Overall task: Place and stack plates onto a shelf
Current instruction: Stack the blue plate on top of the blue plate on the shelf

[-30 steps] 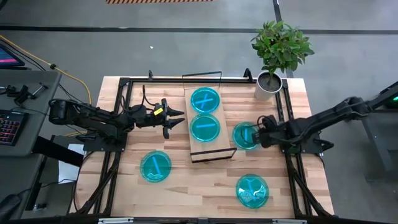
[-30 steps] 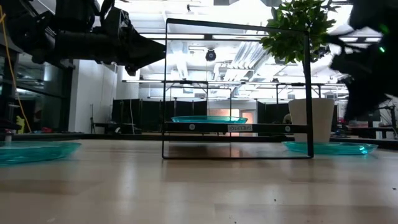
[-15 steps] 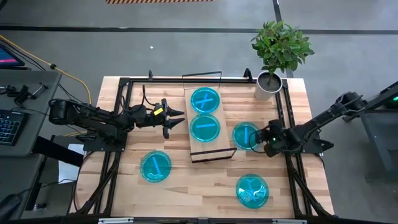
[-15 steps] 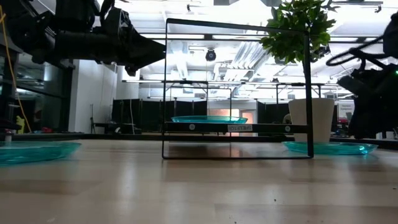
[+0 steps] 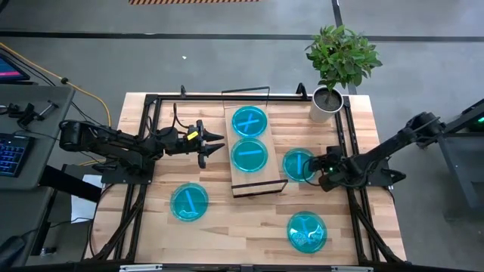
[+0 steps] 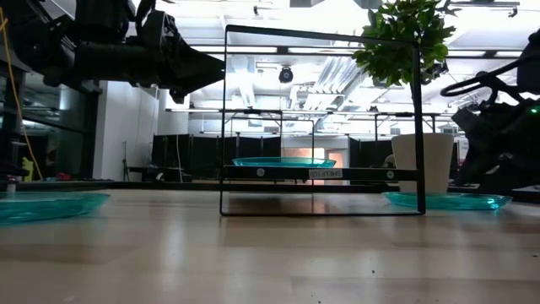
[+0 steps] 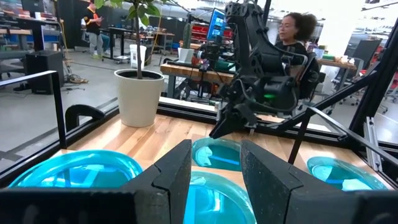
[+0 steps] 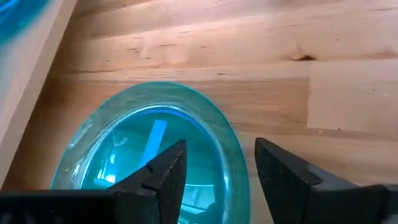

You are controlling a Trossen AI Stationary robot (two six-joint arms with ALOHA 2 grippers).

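Note:
The shelf is a light-wood board in the table's middle, with two cyan plates lying flat on it. A third plate lies on the table just right of the shelf. My right gripper is open and low at that plate's right rim, one finger over the plate and one outside it. My left gripper hovers open to the left of the shelf, holding nothing. Two more plates lie on the table toward the near edge.
A potted plant stands at the table's far right corner. Black frame bars run along the table's edges, and a thin black wire frame rises at the shelf's end. A person sits beyond the table.
My right gripper has come down from above the table to the right rim of the plate beside the shelf, drawing back a little toward the table's right edge, and its fingers have opened. The plate lies where it was.

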